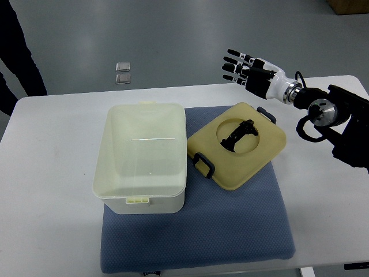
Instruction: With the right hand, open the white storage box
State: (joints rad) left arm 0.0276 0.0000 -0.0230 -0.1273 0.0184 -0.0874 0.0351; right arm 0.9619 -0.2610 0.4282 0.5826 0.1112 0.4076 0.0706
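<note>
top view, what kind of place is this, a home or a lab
Probably a lab or test workshop, not a home: a bare white table on a plain grey floor, a robot's right hand reaching over it, and a person standing by at the edge.

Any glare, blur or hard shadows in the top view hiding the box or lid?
Top view: sharp, evenly lit; thin glare streak inside the white storage box; soft shadows only on the blue mat; yellow lid clear; right hand crisp, fingers spread, holding nothing.
</note>
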